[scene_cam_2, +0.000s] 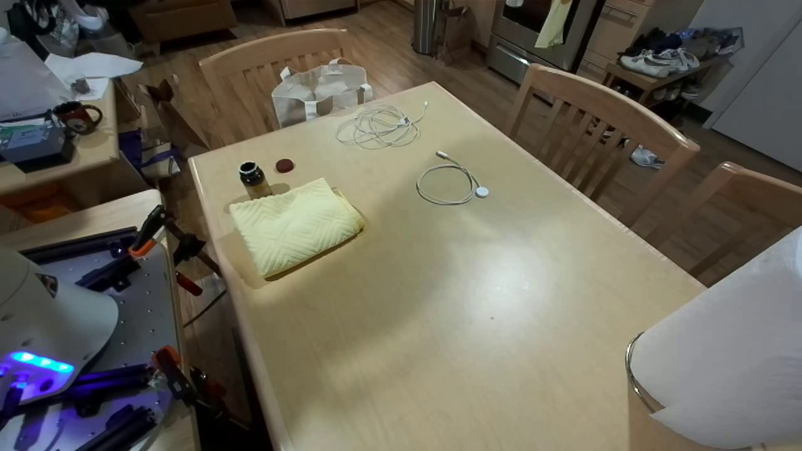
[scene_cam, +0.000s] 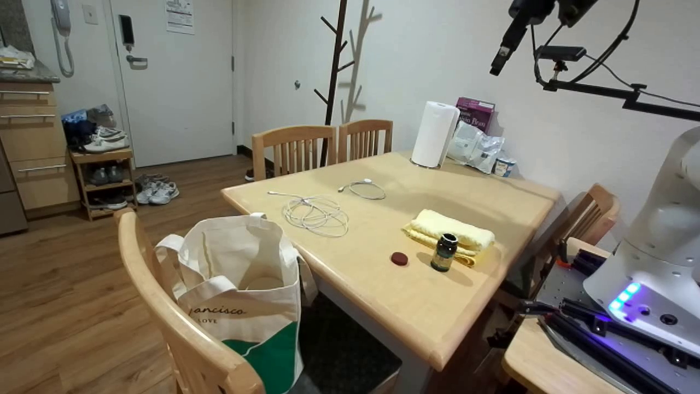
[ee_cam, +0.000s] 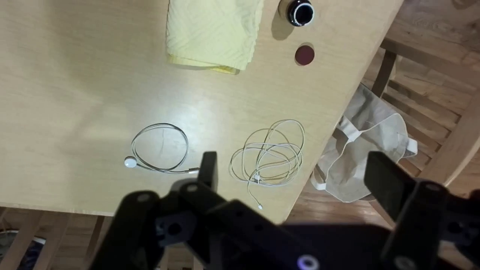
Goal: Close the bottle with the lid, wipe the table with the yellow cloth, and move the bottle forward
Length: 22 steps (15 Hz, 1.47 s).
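"Where does the light wooden table point(scene_cam_2: 489, 376) give room?"

"In an exterior view, a broad stretch of bare wood runs from the near side up the middle, between the folded yellow cloth point(scene_cam_2: 297, 228) on the left and the paper towel roll point(scene_cam_2: 720, 351) on the right. Two wooden chairs point(scene_cam_2: 601, 125) stand along the far right edge."

"And in the near right part?"

"In an exterior view, the small dark bottle point(scene_cam: 444, 254) stands upright there, its mouth uncovered. The dark red lid point(scene_cam: 399, 259) lies flat just left of it, apart. The cloth is just beyond the bottle; the wrist view shows bare wood between the two."

"Farther left?"

"A coiled white charging cable point(scene_cam: 315, 215) lies near the left edge, with a canvas tote bag point(scene_cam: 246, 293) on a chair point(scene_cam: 156, 303) just off that edge. A smaller looped cable point(scene_cam: 369, 197) lies toward the far edge, apart from the coil. Along the far right edge stand the towel roll, plastic bags point(scene_cam: 476, 146) and a purple cereal box point(scene_cam: 476, 112)."

"How is the arm posed?"

"In the wrist view, the gripper point(ee_cam: 296, 176) has its two fingers spread wide, the coil and part of the tote visible through the gap. In an exterior view it hangs at upper right, well above the tabletop, slanting down toward the left; the white arm base point(scene_cam: 656, 262) stands off the table's right edge."
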Tool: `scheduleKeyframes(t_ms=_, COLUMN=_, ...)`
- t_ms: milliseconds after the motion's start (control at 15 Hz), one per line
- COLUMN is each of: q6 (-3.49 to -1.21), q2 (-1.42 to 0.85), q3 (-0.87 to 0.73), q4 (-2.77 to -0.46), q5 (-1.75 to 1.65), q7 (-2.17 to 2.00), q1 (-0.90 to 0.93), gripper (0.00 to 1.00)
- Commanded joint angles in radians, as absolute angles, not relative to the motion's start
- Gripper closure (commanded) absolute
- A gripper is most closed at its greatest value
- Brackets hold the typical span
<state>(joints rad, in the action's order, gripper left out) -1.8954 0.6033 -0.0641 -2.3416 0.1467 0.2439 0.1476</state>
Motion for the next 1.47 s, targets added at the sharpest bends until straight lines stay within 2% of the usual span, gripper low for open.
scheduleKeyframes(t_ms=0, q6=-1.969, q2=0.443, q3=-0.01, q4=-2.291, q5=0.098, q7=0.312, q1=0.16, gripper=0.0)
scheduleKeyframes(t_ms=267, q6=-2.003, q2=0.294, q3=0.048, q4=-2.261, q5=-0.018, q7=0.359, q1=0.168, gripper=0.0)
scheduleKeyframes(t_ms=333, q6=-2.004, q2=0.368, q3=0.042, q4=-2.305, q5=0.024, q7=0.308, q1=0.16, gripper=0.0)
scheduleKeyframes(t_ms=733, q6=-2.017, q2=0.308, q3=0.053, q4=-2.296, q5=0.063, q7=0.306, q1=0.179, gripper=0.0)
scheduleKeyframes(t_ms=1133, q6=-2.217, q2=0.072, q3=0.116, q4=-2.327, q5=0.286, q7=0.322, q1=0.257, gripper=0.0)
scheduleKeyframes(t_ms=1400, q6=-2.401, q2=-0.109, q3=0.194, q4=-2.328, q5=0.181, q7=0.223, q1=0.266, gripper=0.0)
